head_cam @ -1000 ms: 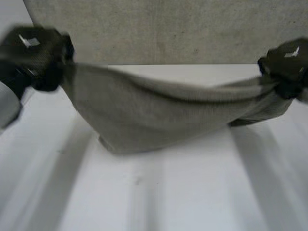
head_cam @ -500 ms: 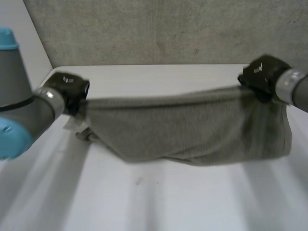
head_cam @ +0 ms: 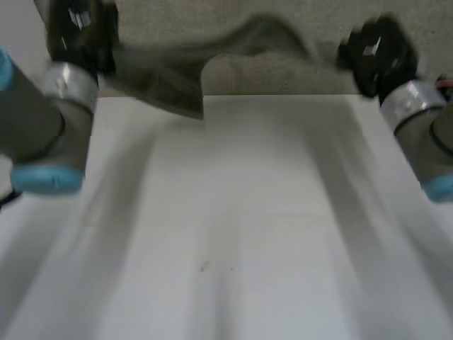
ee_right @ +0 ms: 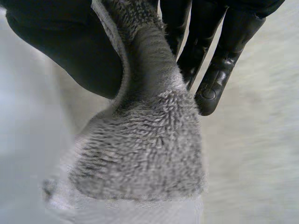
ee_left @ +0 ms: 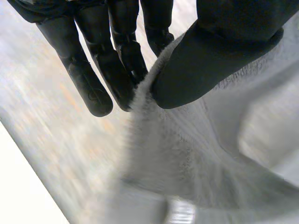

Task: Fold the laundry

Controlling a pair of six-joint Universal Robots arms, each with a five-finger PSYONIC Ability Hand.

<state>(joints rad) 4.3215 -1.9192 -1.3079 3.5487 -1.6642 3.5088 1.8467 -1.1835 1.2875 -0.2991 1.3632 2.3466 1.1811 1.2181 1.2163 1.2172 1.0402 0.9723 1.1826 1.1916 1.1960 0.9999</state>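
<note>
Two pinches, one towel (ee_right: 140, 154) — left hand (ee_left: 219, 56), right hand (ee_right: 60, 46).

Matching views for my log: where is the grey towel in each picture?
Head view: towel stretched in the air between left hand and right hand.
Left wrist view: towel pinched between the left hand's thumb and fingers.
Right wrist view: towel pinched the same way by the right hand.
Shared landmark: the black hands at the towel's ends.
</note>
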